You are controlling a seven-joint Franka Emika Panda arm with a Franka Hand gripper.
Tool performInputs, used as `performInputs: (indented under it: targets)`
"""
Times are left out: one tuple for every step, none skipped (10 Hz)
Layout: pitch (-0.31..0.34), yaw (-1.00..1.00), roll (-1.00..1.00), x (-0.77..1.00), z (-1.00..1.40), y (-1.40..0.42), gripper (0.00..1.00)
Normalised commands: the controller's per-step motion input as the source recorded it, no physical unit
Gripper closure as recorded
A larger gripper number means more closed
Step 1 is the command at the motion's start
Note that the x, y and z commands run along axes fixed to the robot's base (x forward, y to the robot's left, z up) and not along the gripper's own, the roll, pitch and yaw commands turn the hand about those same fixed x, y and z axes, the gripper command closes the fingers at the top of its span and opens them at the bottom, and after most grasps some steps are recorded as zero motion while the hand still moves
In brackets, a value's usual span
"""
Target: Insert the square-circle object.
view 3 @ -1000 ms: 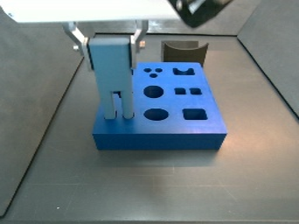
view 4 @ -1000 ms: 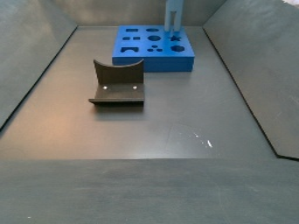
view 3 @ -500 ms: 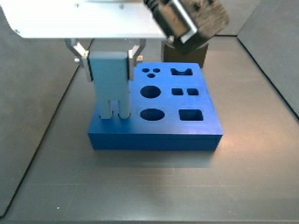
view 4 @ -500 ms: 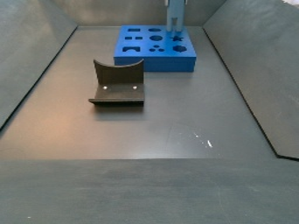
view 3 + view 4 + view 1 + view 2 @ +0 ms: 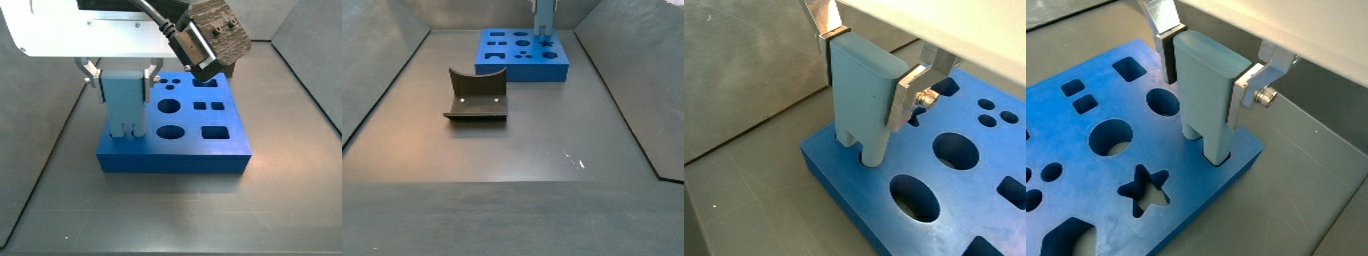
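Gripper (image 5: 869,68) clamped on the square-circle object (image 5: 865,92), upright over the blue board (image 5: 1106,190). Its pegs sit in the board's corner holes.

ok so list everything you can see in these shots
peg block: one, pale grey-blue, upright between the pincer's plates, its two pegs down in holes at the board's edge
board: one, deep blue, with shaped holes, on the floor
notched block: one, dark brown-grey, on the floor apart from the board
floor: grey, walled on the sides
pincer: one, silver plates closed on the peg block's upper part, above the board's edge
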Motion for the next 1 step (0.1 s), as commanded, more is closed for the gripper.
performInputs:
  targets:
    - [0.0, 0.0, 0.0, 0.0, 0.0, 0.0, 1.0]
